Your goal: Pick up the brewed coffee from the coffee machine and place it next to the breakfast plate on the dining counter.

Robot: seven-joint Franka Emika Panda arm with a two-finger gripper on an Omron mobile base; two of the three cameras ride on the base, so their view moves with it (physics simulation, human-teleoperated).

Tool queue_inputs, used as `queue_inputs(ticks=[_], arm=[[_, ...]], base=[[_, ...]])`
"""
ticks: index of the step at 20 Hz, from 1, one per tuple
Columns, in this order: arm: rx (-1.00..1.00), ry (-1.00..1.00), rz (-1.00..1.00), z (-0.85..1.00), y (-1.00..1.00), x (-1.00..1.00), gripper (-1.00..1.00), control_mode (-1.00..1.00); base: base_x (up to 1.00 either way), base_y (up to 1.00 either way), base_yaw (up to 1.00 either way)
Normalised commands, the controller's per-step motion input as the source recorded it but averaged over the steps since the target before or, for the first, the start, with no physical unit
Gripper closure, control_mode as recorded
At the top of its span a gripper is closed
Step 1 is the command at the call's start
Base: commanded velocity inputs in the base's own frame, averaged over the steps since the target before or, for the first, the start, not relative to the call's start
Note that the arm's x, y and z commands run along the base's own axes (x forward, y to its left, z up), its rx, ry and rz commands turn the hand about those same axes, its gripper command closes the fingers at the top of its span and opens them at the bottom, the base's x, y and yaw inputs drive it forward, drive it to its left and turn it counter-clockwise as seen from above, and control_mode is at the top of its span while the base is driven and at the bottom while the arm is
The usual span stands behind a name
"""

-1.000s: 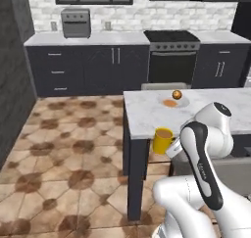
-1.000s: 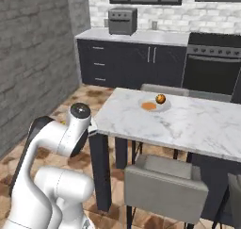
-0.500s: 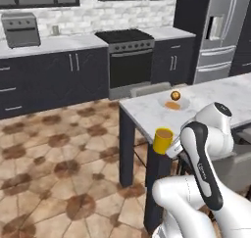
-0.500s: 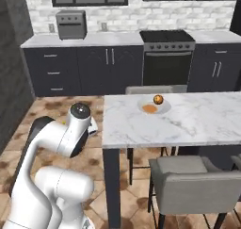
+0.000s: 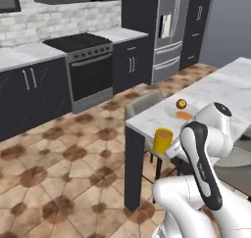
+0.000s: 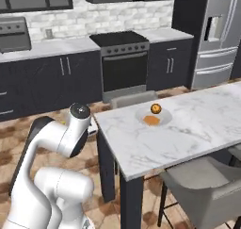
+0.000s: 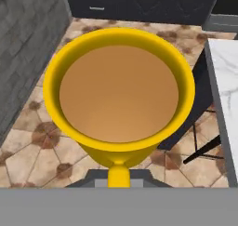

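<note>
I see the dining counter (image 6: 188,129) bare on the near side of the breakfast plate (image 6: 153,116), leaving room there. The yellow mug (image 5: 163,140) hangs off the counter's corner, a grey chair (image 6: 207,190) below the near edge.

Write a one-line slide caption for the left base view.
Pincer carries the yellow mug of coffee beside the marble dining counter, short of the breakfast plate.
</note>
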Motion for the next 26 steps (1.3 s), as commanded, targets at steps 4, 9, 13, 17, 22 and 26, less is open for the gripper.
queue_inputs(ticks=[4,9,13,17,22,26], arm=[[0.0,0.0,0.0,0.0,0.0,0.0,1.0,1.0],[0.0,0.0,0.0,0.0,0.0,0.0,1.0,1.0],[0.0,0.0,0.0,0.0,0.0,0.0,1.0,1.0],[0.0,0.0,0.0,0.0,0.0,0.0,1.0,1.0],[0.0,0.0,0.0,0.0,0.0,0.0,1.0,1.0],[0.0,0.0,0.0,0.0,0.0,0.0,1.0,1.0]], base=[[0.41,1.0,-0.51],[0.42,1.0,-0.56],[0.37,1.0,-0.58],[0.36,1.0,-0.59],[0.17,1.0,-0.59],[0.18,1.0,-0.64]])
